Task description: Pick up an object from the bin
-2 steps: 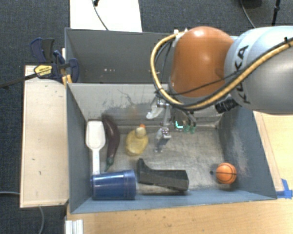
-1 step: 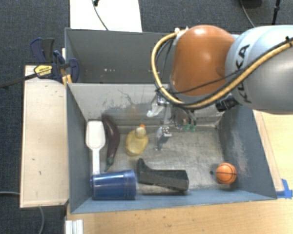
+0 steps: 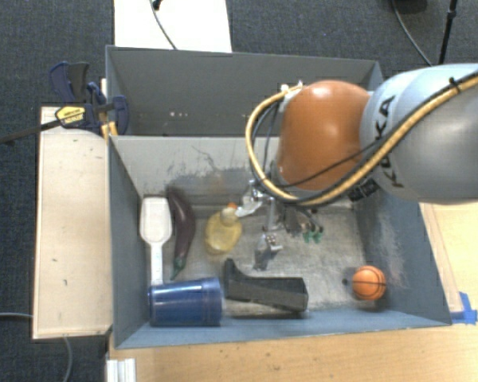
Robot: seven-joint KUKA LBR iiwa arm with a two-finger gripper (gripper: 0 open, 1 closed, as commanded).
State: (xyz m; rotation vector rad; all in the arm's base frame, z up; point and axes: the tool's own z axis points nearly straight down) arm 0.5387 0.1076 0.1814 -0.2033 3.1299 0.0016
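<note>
- Camera view: the grey metal bin (image 3: 223, 94) holds a scatter of small things, most of them along its left and near sides.
- The gripper (image 3: 267, 253) hangs low over the middle of the floor, under the arm's orange cover (image 3: 323, 134). Whether it is apart or together I cannot tell; nothing shows held in it.
- Nearest are a yellowish translucent pear-shaped thing (image 3: 221, 233) just to its left and a black wedge-shaped block (image 3: 267, 290) lying flat just below, so either is a likely pick.
- A small green bit (image 3: 311, 232) lies close on its right.
- Further off, a purple aubergine-shaped toy (image 3: 182, 228) and a white plastic spatula (image 3: 155, 233) lie side by side near the left wall. A blue cup (image 3: 185, 302) is tipped on its side in the near-left corner.
- An orange ball (image 3: 368, 282) sits well apart, near the right wall, probably rolled there.
</note>
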